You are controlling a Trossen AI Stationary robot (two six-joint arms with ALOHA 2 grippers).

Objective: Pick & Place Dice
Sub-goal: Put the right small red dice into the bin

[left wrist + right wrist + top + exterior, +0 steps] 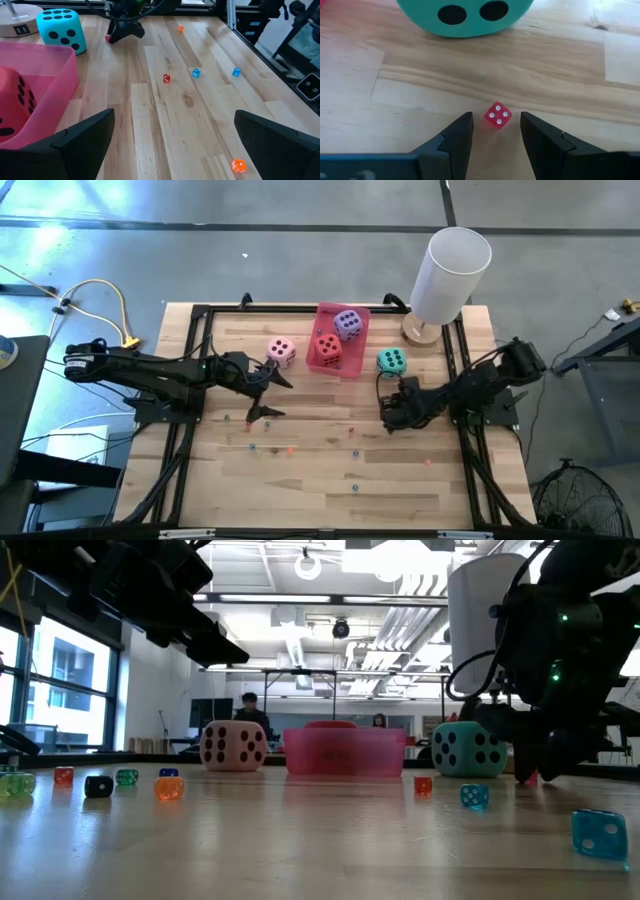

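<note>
The wooden table (330, 470) is carrying everything, and the pink tray (322, 315) sitting toward its far edge is serving as the landmark here. A white cylinder (450, 272) is standing on a round wooden base to the right of the tray, near the table's far right corner.

The left arm is reaching in from the table's left side, its left gripper (262, 392) hanging just left of and nearer than the tray, raised off the wood with its fingers spread wide and holding nothing. The right arm is coming in from the right side, its right gripper (496, 131) sitting low at the tabletop, right of and nearer than the tray, just in front of the teal die. Its fingers are standing narrowly apart, with a tiny red die (497, 115) lying on the wood just at their tips, not gripped.

The red die (327, 349) and the purple die (348, 325) are lying inside the tray, purple toward the far side. The pink die (282, 352) is resting on the table just left of the tray. The teal die (391, 361) is resting on the table just right of it.

Small coloured dice (195, 73) are lying scattered on the wood nearer than the tray.
</note>
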